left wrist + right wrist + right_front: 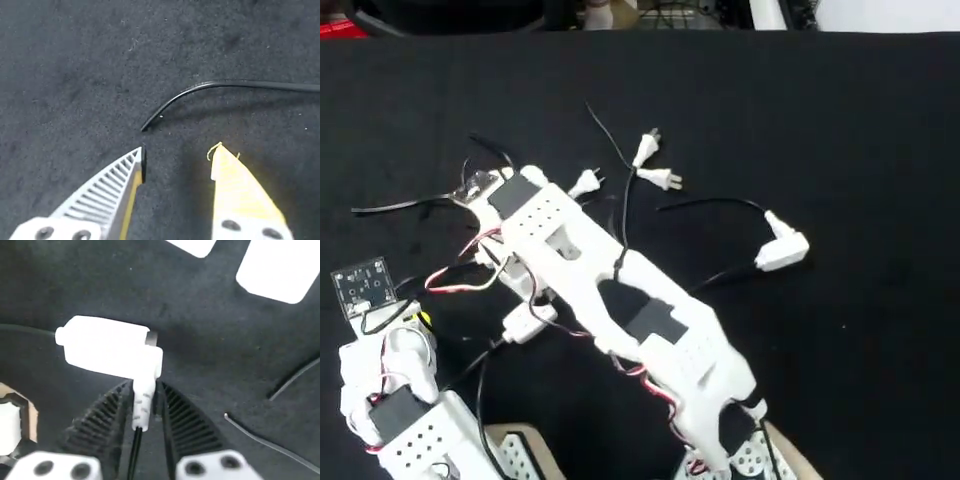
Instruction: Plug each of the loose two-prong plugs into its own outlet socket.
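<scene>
Step in hand, at a guess: mating one plug with its socket. Right gripper (143,390) pinched narrow on the ribbed neck of a white plug (146,365), black cable trailing back between the fingers. Plug head butted against one end of a white socket block (102,347) lying flat on the black table (880,120). Sliver of metal at the joint, so probably not fully home; cannot tell prongs-in from prongs-beside at this angle. Left gripper (178,150) spread fairly wide, holding nothing, low over bare table, with the free end of a black wire (165,107) just ahead of the fingertips and not touching. Elsewhere, in the high view: loose plug (585,183) just beside the long arm's far end, second loose plug (647,147) and third loose plug (666,180) near each other a little beyond, all flat on the table and well apart from any socket. Second socket block (782,250) off toward the right, with an angled white piece on it, possibly a plug already seated; too small to be sure. Early-to-middle of the task, judging by three plugs unplaced. Next move likely to call for a straight push along the prong line, no twisting, with the block braced against sliding on the cloth, perhaps by the idle left gripper. Then release, check for no metal left showing, and go for the nearest loose plug by its body, not its prongs.
</scene>
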`<state>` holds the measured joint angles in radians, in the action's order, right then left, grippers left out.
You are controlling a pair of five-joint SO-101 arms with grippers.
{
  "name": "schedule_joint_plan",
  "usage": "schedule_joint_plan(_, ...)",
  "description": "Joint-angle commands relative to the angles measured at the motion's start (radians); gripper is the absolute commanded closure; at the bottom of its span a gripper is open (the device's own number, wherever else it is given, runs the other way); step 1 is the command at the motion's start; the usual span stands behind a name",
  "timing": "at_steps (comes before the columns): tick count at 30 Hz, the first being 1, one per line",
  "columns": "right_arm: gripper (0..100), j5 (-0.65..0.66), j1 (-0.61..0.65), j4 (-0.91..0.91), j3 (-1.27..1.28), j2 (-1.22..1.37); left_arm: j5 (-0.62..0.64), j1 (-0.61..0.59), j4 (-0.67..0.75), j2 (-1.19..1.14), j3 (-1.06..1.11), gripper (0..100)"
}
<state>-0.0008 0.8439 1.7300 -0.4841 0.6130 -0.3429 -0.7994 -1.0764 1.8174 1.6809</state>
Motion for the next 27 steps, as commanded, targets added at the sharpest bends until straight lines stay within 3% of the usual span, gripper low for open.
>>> schedule_joint_plan(1,98.6,-0.009,0.029,0.032,0.010,0.001,0.011,-0.010,-0.009,0.003,0.018,78)
schedule_joint_plan(8,98.6,0.008,0.052,0.037,-0.005,0.054,0.011,-0.010,-0.008,0.003,0.018,78)
schedule_joint_plan(14,98.6,0.025,-0.011,0.037,0.045,-0.147,0.011,-0.008,-0.003,0.003,0.018,78)
schedule_joint_plan(20,98.6,0.026,0.040,0.037,0.174,-0.302,0.011,0.028,-0.006,0.002,0.018,78)
schedule_joint_plan(27,98.6,0.044,0.095,0.037,0.242,-0.274,0.011,0.031,-0.003,0.002,0.019,78)
